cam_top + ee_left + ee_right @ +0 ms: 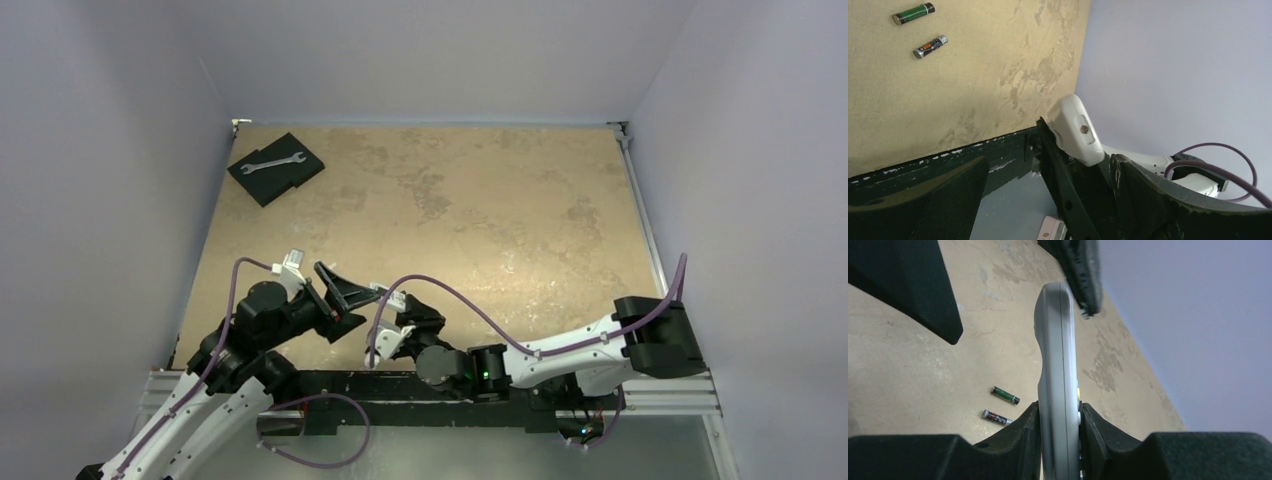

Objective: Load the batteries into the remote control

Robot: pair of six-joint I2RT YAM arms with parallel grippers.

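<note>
Remote control (1055,340) is standing edge-on, your right gripper (1059,412) clamping it. Your left gripper (345,297) is gaping wide around its tip.

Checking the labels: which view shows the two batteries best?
Left wrist view: the green battery and orange-banded battery lie clear, sideways on. Right wrist shows both smaller, beyond the gripped remote control. Top external shows neither.
</note>
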